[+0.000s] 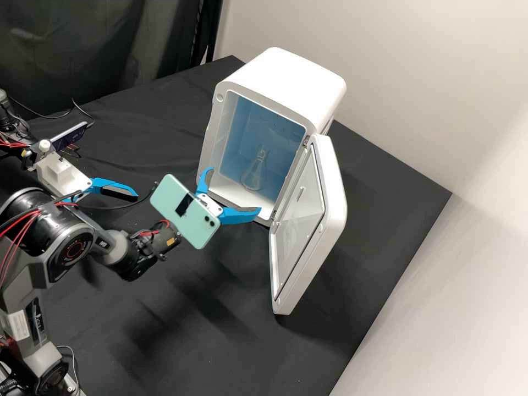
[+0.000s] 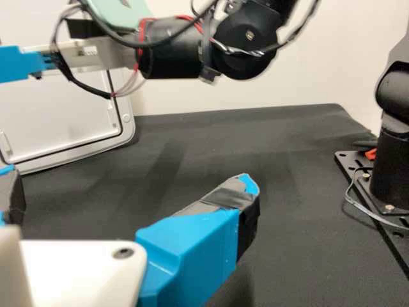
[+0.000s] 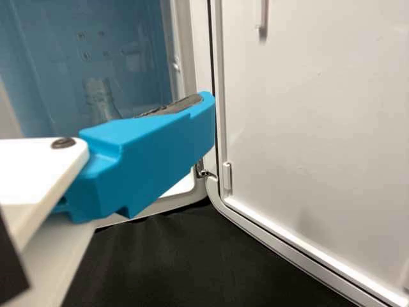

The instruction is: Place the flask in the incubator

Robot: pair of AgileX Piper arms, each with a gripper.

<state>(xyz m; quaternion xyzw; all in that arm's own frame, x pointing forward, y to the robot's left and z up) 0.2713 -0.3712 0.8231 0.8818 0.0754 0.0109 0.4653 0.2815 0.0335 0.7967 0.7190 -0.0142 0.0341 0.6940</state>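
On the near tabletop (image 1: 192,308), the left pincer (image 1: 118,190) hangs low with its fingers apart and nothing between them. I judge it is kept to one side so the way to the incubator (image 1: 286,82) is free. Beyond it, the right pincer (image 1: 231,193) sits at the incubator's lower lip, fingers spread wide and empty, one of them close by the hinge of the door (image 1: 324,220). The door stands swung wide, which gives the arm room at the mouth. Farthest in, the flask (image 1: 256,170) stands upright on the white floor of the chamber, apart from both fingers. So the placing looks done — the wide spread reads as a release, and what is left is probably to draw clear and shut the door.
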